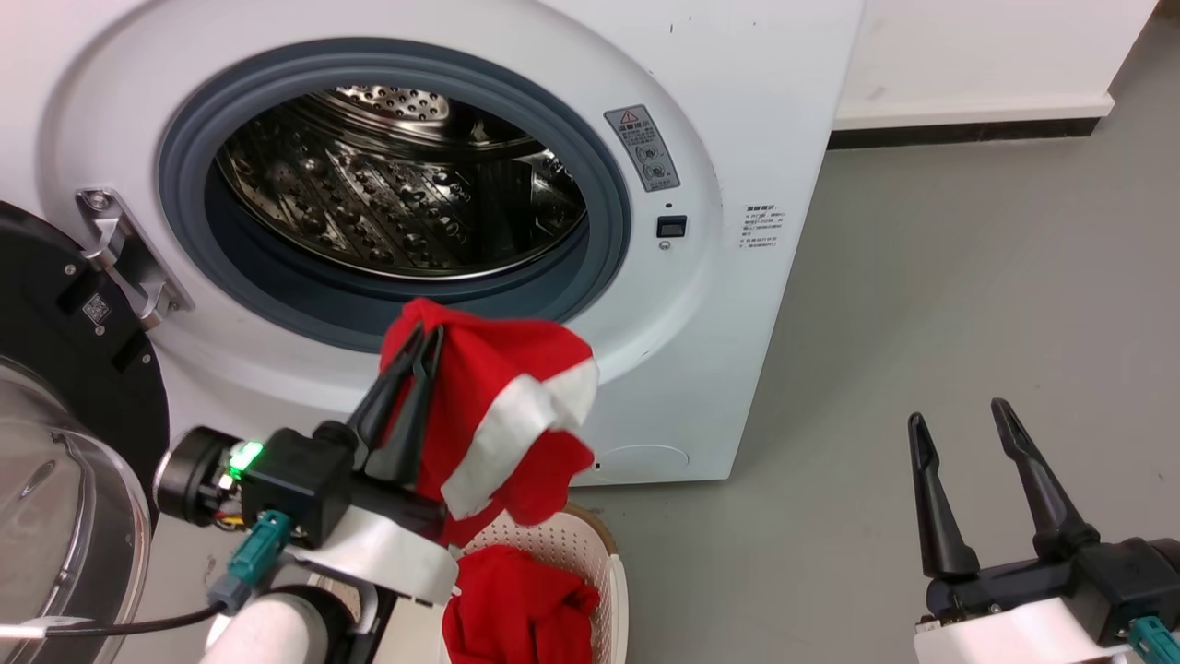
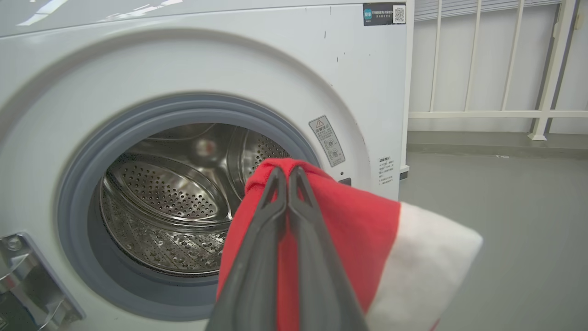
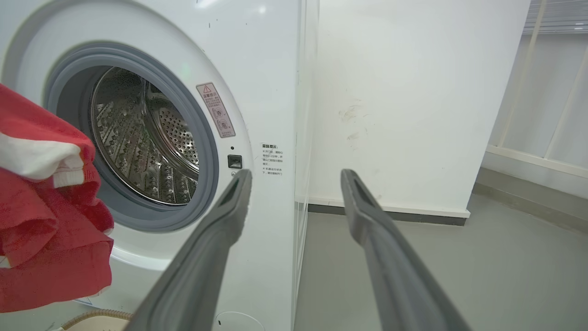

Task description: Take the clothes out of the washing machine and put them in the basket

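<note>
My left gripper (image 1: 429, 337) is shut on a red garment with a white band (image 1: 516, 415), which hangs in front of the washing machine (image 1: 737, 138) below its porthole and above the basket (image 1: 604, 572). Seen from the left wrist, the closed left gripper (image 2: 287, 171) pinches the garment (image 2: 367, 225) at its top fold. A second red garment (image 1: 516, 604) lies in the basket. The steel drum (image 1: 396, 184) looks bare. Off to the right above the floor, my right gripper (image 1: 959, 415) is open and holds nothing. In the right wrist view, the held garment (image 3: 46, 207) hangs at the left.
The machine's glass door (image 1: 55, 480) stands swung open at the left. Grey floor (image 1: 968, 304) stretches to the right of the machine. A white wall with a dark baseboard (image 1: 968, 134) runs behind. A white railing (image 2: 496, 69) stands farther back.
</note>
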Motion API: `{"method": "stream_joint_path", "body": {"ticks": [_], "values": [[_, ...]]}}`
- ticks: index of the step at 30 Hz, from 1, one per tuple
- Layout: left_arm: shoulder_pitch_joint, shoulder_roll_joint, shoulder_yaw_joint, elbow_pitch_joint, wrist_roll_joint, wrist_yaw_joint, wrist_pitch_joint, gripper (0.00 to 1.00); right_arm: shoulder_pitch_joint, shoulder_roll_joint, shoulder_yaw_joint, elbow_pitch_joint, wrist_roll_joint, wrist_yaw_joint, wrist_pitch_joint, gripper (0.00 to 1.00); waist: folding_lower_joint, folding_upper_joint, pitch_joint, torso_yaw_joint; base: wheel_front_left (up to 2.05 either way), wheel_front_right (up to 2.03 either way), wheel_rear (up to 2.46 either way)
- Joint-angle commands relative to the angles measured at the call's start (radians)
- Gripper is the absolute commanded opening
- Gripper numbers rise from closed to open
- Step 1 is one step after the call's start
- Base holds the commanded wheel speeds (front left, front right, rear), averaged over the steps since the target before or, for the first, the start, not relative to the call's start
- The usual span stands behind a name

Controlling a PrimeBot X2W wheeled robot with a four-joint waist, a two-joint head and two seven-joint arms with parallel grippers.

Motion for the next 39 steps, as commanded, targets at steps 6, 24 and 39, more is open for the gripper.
{"method": "stream_joint_path", "body": {"ticks": [6, 24, 39], "values": [[0.062, -0.011, -0.038, 0.073, -0.017, -0.014, -0.017, 0.0, -0.038, 0.002, -0.004, -0.009, 0.001, -0.001, -0.002, 1.0, 0.0001, -0.0001, 0.044, -0.005, 0.0, 0.0, 0.0], [-0.054, -0.105, -0.073, 0.702, -0.073, -0.111, -0.167, 0.0, -0.184, 0.002, 0.011, -0.049, -0.015, -0.001, -0.002, 1.0, 0.0001, -0.0001, 0.309, -0.038, 0.0, 0.0, 0.0], [-0.444, -0.175, -0.112, 1.306, -0.02, -0.166, -0.176, 0.0, -0.333, 0.002, 0.006, -0.086, 0.009, -0.001, -0.002, 1.0, 0.0001, -0.0001, 0.605, -0.09, 0.0, 0.0, 0.0]]}}
